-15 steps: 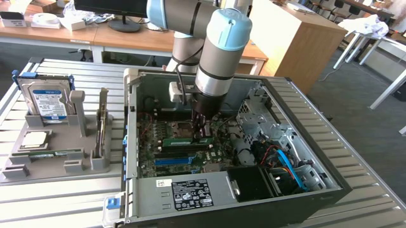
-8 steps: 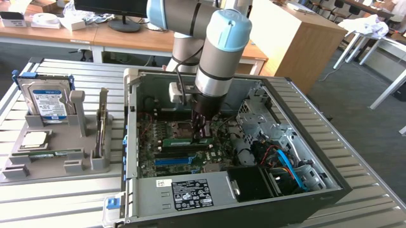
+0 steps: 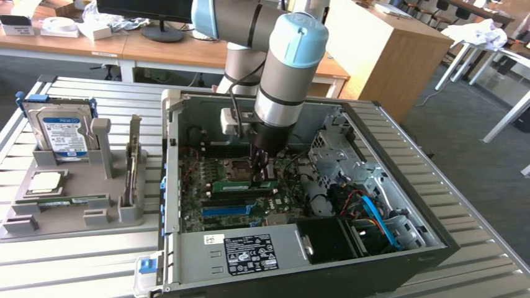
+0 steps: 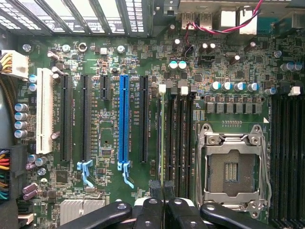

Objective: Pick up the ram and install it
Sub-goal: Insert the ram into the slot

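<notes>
The ram (image 3: 238, 184) is a thin green stick standing on its edge low over the motherboard (image 3: 217, 208), inside the open computer case (image 3: 389, 155). In the wrist view the ram (image 4: 163, 133) shows edge-on, lined up with a dark memory slot next to the empty processor socket (image 4: 232, 167). I cannot tell whether it is seated in the slot. My gripper (image 3: 260, 176) reaches straight down into the case, and the gripper (image 4: 163, 190) is shut on the ram's top edge, its black fingertips (image 4: 155, 187) pressed against the sides.
A grey holder (image 3: 79, 214) on the exterior view's left carries a silver-and-blue hard drive (image 3: 62, 133), a square processor chip (image 3: 46, 181) and another green stick (image 3: 66, 200). Inside the case are a blue slot (image 4: 124, 119), cables (image 3: 373, 214) and the power supply (image 3: 248, 251).
</notes>
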Robot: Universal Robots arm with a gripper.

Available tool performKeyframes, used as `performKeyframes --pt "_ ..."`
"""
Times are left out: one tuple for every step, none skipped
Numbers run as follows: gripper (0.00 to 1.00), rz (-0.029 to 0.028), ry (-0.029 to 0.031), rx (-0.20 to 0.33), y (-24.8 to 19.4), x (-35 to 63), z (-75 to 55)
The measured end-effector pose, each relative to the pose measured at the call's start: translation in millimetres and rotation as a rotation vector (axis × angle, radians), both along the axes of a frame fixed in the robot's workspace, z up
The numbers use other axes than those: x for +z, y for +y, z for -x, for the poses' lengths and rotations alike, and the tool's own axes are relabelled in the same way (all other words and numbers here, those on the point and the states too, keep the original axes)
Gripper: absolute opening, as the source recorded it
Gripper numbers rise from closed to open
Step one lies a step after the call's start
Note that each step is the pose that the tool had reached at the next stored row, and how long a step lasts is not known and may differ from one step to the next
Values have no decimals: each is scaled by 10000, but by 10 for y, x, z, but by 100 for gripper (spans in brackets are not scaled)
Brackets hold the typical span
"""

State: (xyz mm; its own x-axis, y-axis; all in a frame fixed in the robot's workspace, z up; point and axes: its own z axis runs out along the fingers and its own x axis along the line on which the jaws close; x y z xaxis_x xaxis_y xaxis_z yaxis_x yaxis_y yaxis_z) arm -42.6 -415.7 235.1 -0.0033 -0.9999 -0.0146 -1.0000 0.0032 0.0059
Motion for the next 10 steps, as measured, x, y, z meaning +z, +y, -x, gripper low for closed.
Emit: performKeyframes --pt "12 -2 -1 0 0 -2 0" --pt "12 -3 -2 0 0 -6 0" --pt "12 -2 -1 0 0 -8 0" --pt "12 0 -1 0 0 -10 0" --pt "12 -1 -1 0 0 -14 0" --pt "12 -1 0 0 0 -17 0" --pt "12 0 0 0 0 -20 0" --pt "12 -1 -1 0 0 -24 0" --pt "12 0 0 0 0 -26 0" --pt "12 1 1 0 0 -28 0"
